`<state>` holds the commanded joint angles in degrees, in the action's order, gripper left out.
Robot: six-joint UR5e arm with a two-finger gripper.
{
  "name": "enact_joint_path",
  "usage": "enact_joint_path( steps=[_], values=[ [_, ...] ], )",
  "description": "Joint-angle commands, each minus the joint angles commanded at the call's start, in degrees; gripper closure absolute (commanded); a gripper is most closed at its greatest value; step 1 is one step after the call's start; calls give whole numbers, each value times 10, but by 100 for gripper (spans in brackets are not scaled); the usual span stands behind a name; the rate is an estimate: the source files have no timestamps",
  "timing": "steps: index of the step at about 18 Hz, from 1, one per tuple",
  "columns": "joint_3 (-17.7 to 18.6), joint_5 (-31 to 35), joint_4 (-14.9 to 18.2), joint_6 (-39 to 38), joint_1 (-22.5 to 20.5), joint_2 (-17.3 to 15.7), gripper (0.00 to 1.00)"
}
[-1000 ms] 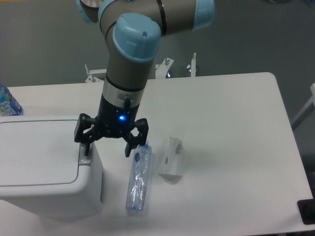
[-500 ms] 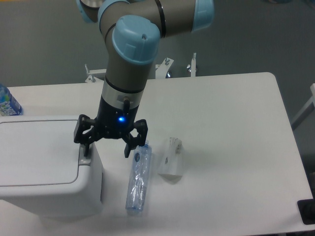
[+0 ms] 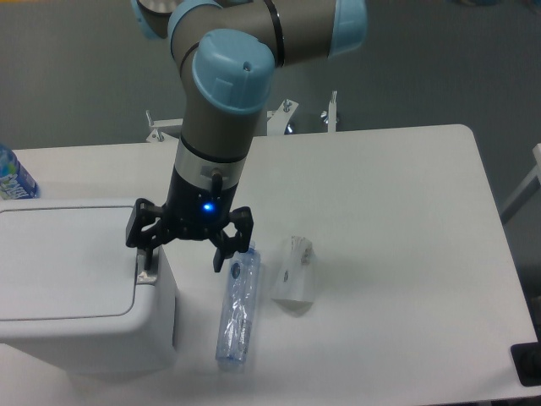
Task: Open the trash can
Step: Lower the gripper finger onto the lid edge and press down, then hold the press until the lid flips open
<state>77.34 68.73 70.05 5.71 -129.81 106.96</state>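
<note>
The trash can (image 3: 76, 288) is a big white boxy bin at the table's left front, its flat lid lying down shut. A small grey tab (image 3: 148, 275) sits on its right rim. My gripper (image 3: 180, 257) hangs open right over that rim, pointing down. Its left finger (image 3: 142, 251) stands just above the tab, and whether it touches is unclear. Its right finger (image 3: 221, 254) hangs off the bin's side, above the table.
A clear plastic water bottle (image 3: 237, 309) lies on the table just right of the bin, under my right finger. A crumpled white package (image 3: 293, 273) lies beside it. Another bottle (image 3: 13, 176) shows at the left edge behind the bin.
The arm has hardly moved; the bin lid and the objects on the table have not moved.
</note>
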Motion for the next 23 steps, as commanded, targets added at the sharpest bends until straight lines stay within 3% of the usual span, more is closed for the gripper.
enact_joint_path(
  steps=[17,23],
  values=[
    [1,1,-2,0,0,0,0],
    [-2,1,-38,4,-2,-4,0]
  ],
)
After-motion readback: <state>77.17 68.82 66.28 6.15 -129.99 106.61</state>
